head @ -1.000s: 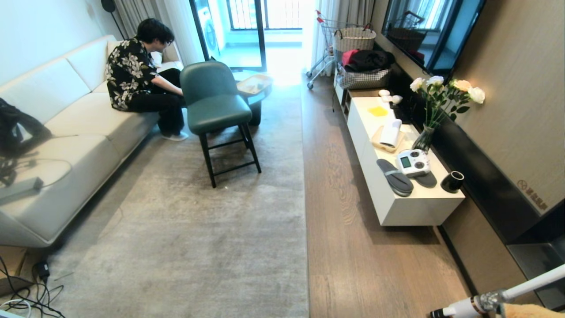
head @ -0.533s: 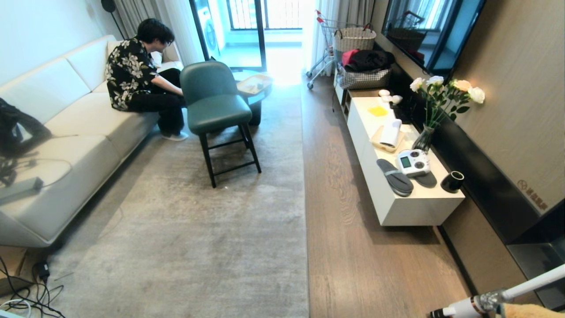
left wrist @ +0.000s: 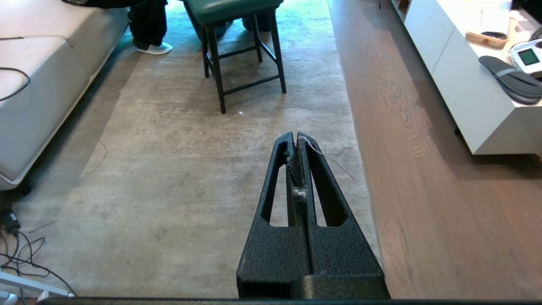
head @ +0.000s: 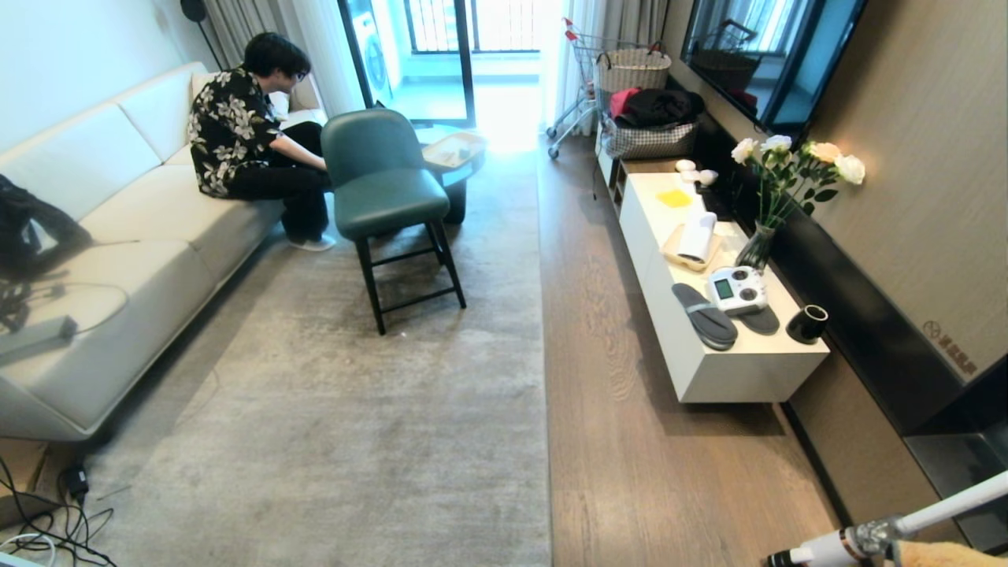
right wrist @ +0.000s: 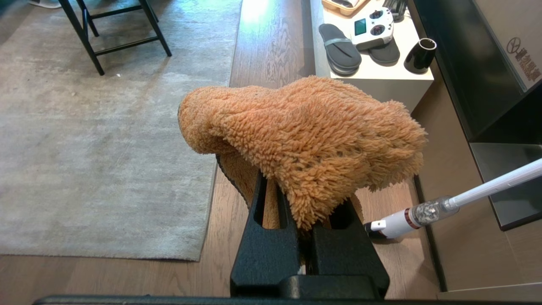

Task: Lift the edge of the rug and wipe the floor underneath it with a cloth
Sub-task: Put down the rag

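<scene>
Left gripper (left wrist: 296, 137) pressed shut and empty above the rug; right gripper (right wrist: 292, 186) clamped on the orange cloth (right wrist: 309, 140).

Left to right: cream sofa (head: 102, 236) with a seated person (head: 244, 134) along the rug's left edge; green chair (head: 382, 181) standing on the rug toward its far end; left gripper with lint and a stray thread caught between its closed fingers (left wrist: 281, 169). Rug edge (head: 543, 354) lies flat, a straight line against the wood-plank floor (head: 622, 441). Cloth drapes over the right gripper, fluffy, above the floor near the rug's near right corner. White TV cabinet (head: 732, 370) bears grey slippers (head: 705, 315), a controller (head: 736, 290), a black cup (head: 807, 323) at its near end. Vacuum wand (right wrist: 444, 205) slants by the cabinet.
</scene>
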